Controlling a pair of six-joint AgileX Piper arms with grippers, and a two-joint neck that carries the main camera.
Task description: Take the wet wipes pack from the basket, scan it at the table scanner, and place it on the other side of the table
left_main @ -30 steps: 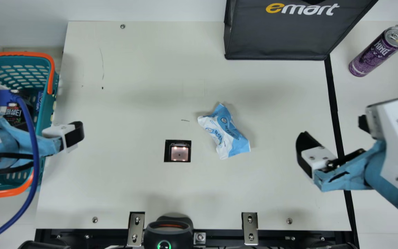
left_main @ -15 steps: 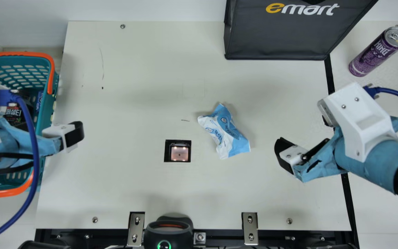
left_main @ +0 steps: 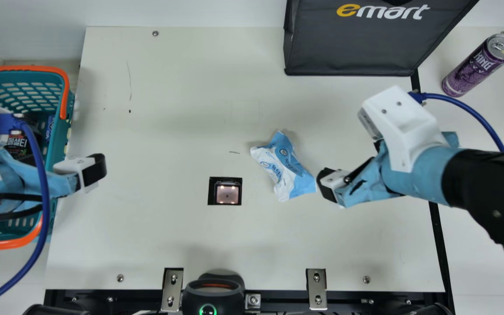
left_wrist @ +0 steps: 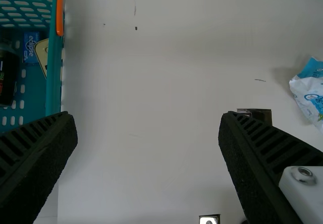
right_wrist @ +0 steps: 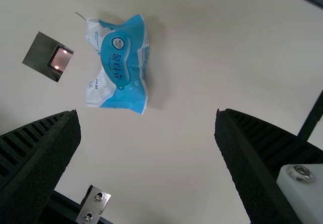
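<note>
In the main view my right gripper (left_main: pixel 350 164) hangs over the table just right of the blue-and-white wet wipes pack (left_main: pixel 283 168), and my left gripper (left_main: pixel 81 174) is above the basket's right edge. The pack lies on the table, right of the scanner (left_main: pixel 227 193). In the right wrist view the right gripper (right_wrist: pixel 148 117) is open with nothing between its fingers; the wipes pack (right_wrist: pixel 121 65) lies beyond them. In the left wrist view the left gripper (left_wrist: pixel 148 119) also stands open and holds nothing, with the basket (left_wrist: pixel 54 77) beside it.
A dark shopping bag (left_main: pixel 352 43) stands at the back right, with a purple can (left_main: pixel 479 65) farther right. Several items sit in the teal basket. A black round device (left_main: pixel 212 295) is at the front edge, between metal brackets.
My right arm has swung left over the table, bringing its open gripper from the right side close to the wipes pack. The left arm and the pack have kept still.
</note>
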